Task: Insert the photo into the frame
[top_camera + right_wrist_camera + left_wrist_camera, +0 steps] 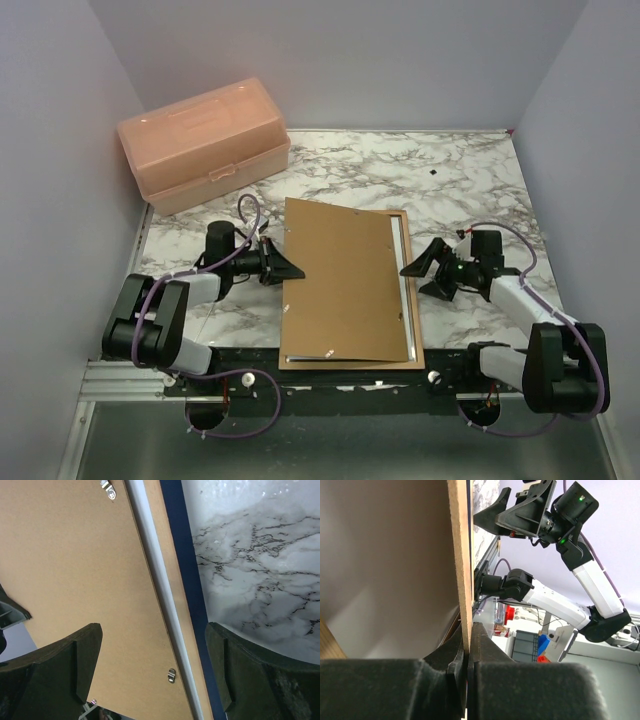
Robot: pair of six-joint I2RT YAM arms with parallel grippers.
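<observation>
The frame (pixel 413 300) lies flat on the marble table, light-wood face up, and its navy outer edge (pixel 182 565) shows in the right wrist view. A brown backing board (pixel 345 290) lies skewed over it. The board's left edge is raised and pinched in my shut left gripper (pixel 290 268). In the left wrist view the fingers (pixel 468 640) clamp the thin board (pixel 460 555) edge-on. My right gripper (pixel 415 268) hovers open over the frame's right rim (pixel 154 630) and holds nothing. A white strip (pixel 155 570) runs between board and rim. The photo is hidden.
A peach plastic box (pixel 205 145) stands at the back left against the wall. Bare marble table (pixel 450 190) lies behind and to the right of the frame. Small metal clips (pixel 171 675) sit on the board near its right edge.
</observation>
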